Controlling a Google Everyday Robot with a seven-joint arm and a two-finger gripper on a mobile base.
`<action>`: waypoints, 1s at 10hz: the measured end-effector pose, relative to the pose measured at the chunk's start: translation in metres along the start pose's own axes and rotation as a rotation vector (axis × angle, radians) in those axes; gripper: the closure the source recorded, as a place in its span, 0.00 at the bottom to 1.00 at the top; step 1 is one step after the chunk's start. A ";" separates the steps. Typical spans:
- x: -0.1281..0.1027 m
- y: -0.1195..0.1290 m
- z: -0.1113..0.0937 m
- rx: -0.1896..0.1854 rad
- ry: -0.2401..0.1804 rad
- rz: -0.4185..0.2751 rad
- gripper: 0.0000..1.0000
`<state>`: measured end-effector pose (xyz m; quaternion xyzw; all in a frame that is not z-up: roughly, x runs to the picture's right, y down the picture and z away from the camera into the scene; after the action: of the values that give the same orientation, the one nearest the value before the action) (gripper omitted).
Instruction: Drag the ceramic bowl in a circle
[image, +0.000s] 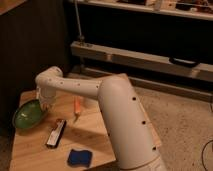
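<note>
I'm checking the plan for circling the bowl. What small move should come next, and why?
Probably start sliding the bowl sideways across the table, beginning the arc: the gripper sits shut at the bowl's rim, seemingly gripping it, so no regrasp looks needed.

One table (30, 150) carries several loose things, among them one green bowl (27, 116), one slim orange thing (77, 106) too small to name, one flat black bar (56, 133) with a pale label, and one blue sponge (79, 157). There is one white robot arm (120, 115), and it ends in one tool (45, 104), which is closed on the bowl's right rim. That makes several things, one table, one arm and one tool.
</note>
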<state>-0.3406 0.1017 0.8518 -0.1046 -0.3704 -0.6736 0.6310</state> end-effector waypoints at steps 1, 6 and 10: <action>0.000 0.016 -0.007 -0.032 0.013 0.019 1.00; -0.042 0.114 -0.038 -0.223 0.013 0.098 1.00; -0.102 0.150 -0.051 -0.405 -0.068 -0.014 1.00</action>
<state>-0.1667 0.1586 0.8093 -0.2493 -0.2491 -0.7348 0.5796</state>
